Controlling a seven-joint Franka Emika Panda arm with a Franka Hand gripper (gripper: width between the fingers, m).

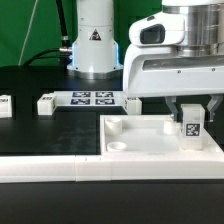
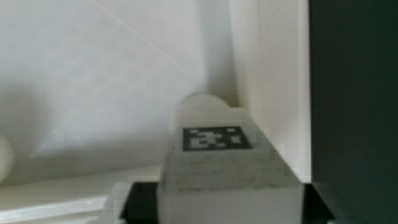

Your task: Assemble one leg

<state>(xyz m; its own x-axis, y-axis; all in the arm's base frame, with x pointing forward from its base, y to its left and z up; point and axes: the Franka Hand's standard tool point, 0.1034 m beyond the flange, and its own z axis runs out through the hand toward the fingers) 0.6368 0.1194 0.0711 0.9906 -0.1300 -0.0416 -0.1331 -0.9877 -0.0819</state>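
Note:
My gripper (image 1: 192,118) is shut on a leg (image 1: 191,128), a short white post with a black-and-white square marker on its side. It holds the leg upright over the large white square tray-like part (image 1: 140,140), at the corner on the exterior view's right. In the wrist view the leg (image 2: 215,140) runs out from between my dark fingers (image 2: 146,200) towards the tray's inner corner wall (image 2: 267,60). I cannot tell whether the leg's tip touches the tray. Two more legs (image 1: 46,103) (image 1: 4,106) lie on the black table at the exterior view's left.
The marker board (image 1: 93,99) lies flat on the table behind the tray. The robot base (image 1: 92,40) stands at the back. A white rail (image 1: 60,170) runs along the table's front edge. A round socket (image 1: 118,146) sits in the tray's near-left corner.

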